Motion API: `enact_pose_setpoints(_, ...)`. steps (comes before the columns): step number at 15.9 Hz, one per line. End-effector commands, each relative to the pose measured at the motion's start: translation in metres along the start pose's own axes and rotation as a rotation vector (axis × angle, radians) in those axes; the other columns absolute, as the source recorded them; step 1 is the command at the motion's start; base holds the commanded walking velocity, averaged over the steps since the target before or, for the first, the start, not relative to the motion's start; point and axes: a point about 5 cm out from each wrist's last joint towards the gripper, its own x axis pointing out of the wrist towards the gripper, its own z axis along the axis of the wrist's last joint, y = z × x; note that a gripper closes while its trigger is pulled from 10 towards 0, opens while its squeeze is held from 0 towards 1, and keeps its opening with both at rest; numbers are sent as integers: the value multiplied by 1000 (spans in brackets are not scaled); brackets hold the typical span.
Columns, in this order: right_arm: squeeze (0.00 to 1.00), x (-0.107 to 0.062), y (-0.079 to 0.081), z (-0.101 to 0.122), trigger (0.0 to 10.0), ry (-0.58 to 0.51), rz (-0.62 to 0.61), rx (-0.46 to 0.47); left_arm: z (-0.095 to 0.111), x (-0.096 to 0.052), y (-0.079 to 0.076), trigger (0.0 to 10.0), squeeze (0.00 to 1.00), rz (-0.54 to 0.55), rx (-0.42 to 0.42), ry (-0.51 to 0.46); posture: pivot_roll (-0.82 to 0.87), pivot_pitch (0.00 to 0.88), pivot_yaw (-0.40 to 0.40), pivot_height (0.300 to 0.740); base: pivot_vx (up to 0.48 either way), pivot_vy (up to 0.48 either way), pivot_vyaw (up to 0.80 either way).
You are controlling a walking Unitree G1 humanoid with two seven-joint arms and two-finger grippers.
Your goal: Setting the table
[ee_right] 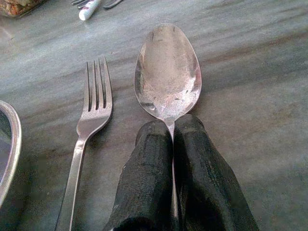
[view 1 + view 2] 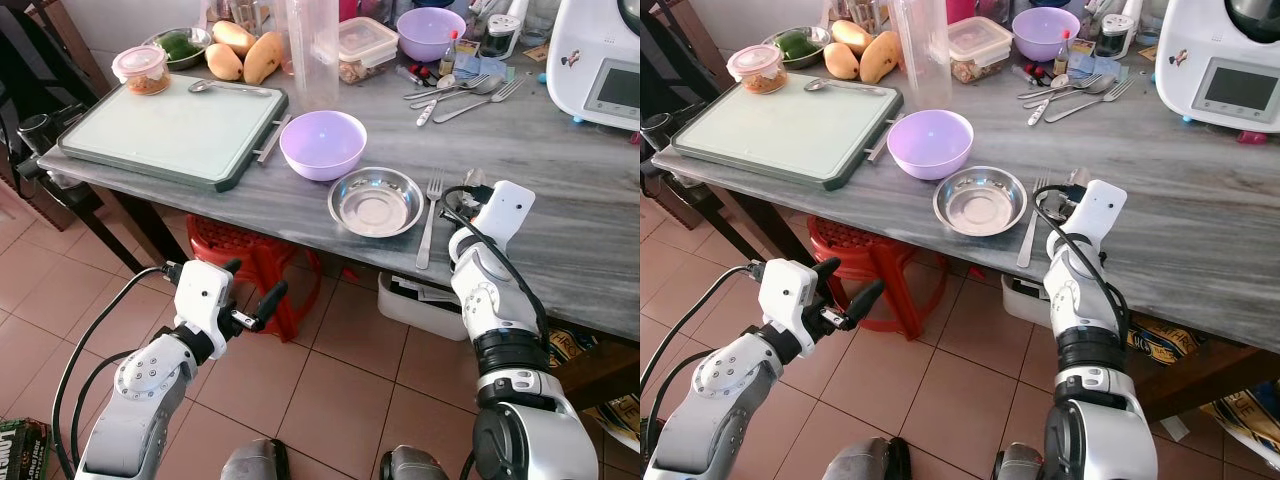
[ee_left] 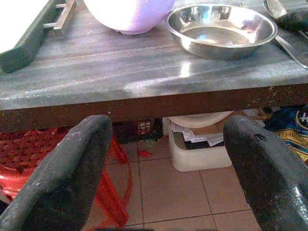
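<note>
A steel bowl (image 2: 376, 201) sits near the table's front edge, with a lilac bowl (image 2: 322, 144) just behind it to the left. To the right of the steel bowl lies a fork (image 2: 430, 222), tines pointing away from me. My right gripper (image 1: 172, 130) is shut on the handle of a spoon (image 1: 167, 72), which rests low on the table beside the fork (image 1: 94, 103), on its right. My left gripper (image 2: 260, 276) hangs open off the table's front edge, slightly above its level, holding nothing, in front of the red stool.
A green-rimmed cutting board (image 2: 170, 130) fills the table's left side. Loose cutlery (image 2: 460, 95), mangoes (image 2: 245, 55), food boxes and another lilac bowl (image 2: 430, 32) crowd the back. A white appliance (image 2: 600, 60) stands back right. Under the table are a red stool (image 2: 250, 260) and a white bin (image 2: 415, 300).
</note>
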Motion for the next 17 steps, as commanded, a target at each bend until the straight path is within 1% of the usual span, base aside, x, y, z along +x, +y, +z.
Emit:
enact_pose_setpoints(1,576,-5,-9,-38,10000,166,-29,-17,-2,0,2,10000,0,6,14,21,65,118,103,740,0,0,0)
enact_pose_setpoints(2,1000,-6,-10,-39,10000,174,-29,-44,-2,0,2,10000,0,6,14,21,64,117,103,740,0,0,0)
enact_pose_setpoints(7,1000,-5,-12,-39,10000,171,-26,-44,-3,1,2,10000,0,8,16,24,61,113,102,740,0,0,0)
enact_pose_setpoints(10,1000,-6,-13,-35,10000,149,-17,-63,-3,3,2,10000,0,13,19,25,62,106,97,740,0,0,0)
enact_pose_setpoints(14,1000,-12,-14,-24,10000,93,0,-97,-3,5,2,10000,0,15,19,21,51,100,94,740,0,0,0)
enact_pose_setpoints(17,1000,-19,-15,-14,10000,2,25,-97,-3,7,2,10000,0,16,15,13,43,92,93,740,0,0,0)
